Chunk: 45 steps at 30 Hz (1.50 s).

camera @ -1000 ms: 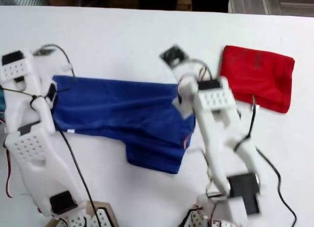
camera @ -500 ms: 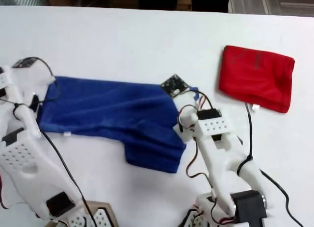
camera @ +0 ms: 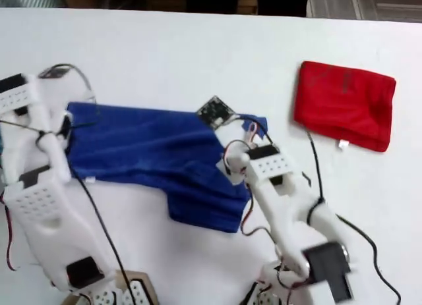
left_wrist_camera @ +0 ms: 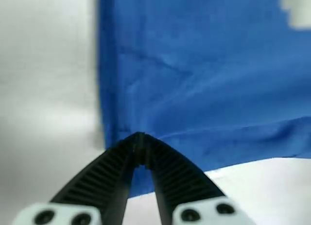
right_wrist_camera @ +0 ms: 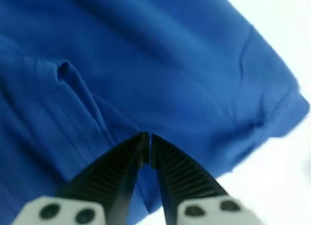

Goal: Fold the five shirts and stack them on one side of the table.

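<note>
Blue shirt (camera: 151, 153): left end hidden under left arm (camera: 39, 193), right end under right arm (camera: 290, 199). Arm bases cut off by bottom edge. Wrist views: shirt overruns picture edges; pale blurred patch (left_wrist_camera: 296, 8) unidentifiable.

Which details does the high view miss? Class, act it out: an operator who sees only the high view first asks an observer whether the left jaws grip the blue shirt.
Observer: Yes. In the left wrist view the left jaws are shut, pinching the blue shirt right at its edge, beside bare table.
Operator: And the right jaws?
Observer: Shut on the shirt too, with blue cloth on both sides of the tips.
Operator: Does the cloth lie flat there?
Observer: No. A raised crease runs toward the right jaws' tips.
</note>
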Each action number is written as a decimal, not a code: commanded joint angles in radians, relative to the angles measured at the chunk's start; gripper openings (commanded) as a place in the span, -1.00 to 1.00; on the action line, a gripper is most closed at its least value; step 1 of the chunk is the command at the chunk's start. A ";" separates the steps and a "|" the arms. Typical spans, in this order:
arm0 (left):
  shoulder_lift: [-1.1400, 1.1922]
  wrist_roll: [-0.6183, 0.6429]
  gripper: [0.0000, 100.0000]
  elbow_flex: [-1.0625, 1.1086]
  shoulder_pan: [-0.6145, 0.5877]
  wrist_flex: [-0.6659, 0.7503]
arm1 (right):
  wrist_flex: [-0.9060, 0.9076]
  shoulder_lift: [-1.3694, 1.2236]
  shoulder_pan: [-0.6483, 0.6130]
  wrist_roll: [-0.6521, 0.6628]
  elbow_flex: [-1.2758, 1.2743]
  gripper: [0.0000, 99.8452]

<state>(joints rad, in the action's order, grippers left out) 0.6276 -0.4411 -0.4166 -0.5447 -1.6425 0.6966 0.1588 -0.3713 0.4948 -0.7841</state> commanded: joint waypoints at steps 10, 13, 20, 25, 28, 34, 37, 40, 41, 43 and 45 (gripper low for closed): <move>-0.301 0.012 -0.95 0.433 -0.015 0.397 | 0.260 -0.211 -0.091 0.000 0.322 -0.96; -0.512 0.043 -0.95 0.719 -0.015 0.600 | 0.263 -0.211 -0.094 0.000 0.334 -0.96; -0.947 0.176 -0.95 1.273 -0.012 0.985 | 0.262 -0.219 -0.091 0.000 0.330 -0.96; -1.049 0.213 -0.95 1.484 -0.014 1.194 | 0.255 -0.219 -0.093 0.000 0.330 -0.96; -1.046 0.210 -0.95 1.527 -0.015 1.227 | 0.246 -0.219 -0.097 0.000 0.336 -0.96; -1.037 0.212 -0.95 1.523 -0.015 1.226 | 0.170 -0.236 -0.099 0.000 0.331 -0.96; -1.039 0.212 -0.95 1.532 -0.012 1.232 | 0.163 -0.268 -0.124 0.003 0.334 -0.96; -1.039 0.212 -0.95 1.534 -0.011 1.232 | 0.189 -0.303 -0.168 0.008 0.328 -0.96; -1.039 0.212 -0.95 1.534 -0.011 1.232 | 0.208 -0.306 -0.182 0.008 0.328 -0.96; -1.039 0.212 -0.95 1.534 -0.011 1.232 | 0.251 -0.305 -0.206 0.008 0.334 -0.96; -1.039 0.212 -0.95 1.532 -0.011 1.234 | 0.298 -0.277 -0.226 0.008 0.334 -0.96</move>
<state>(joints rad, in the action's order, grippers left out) -0.3790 -0.2355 1.1193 -0.5539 -0.4242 0.9344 -0.1450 -0.5646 0.4979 -0.4818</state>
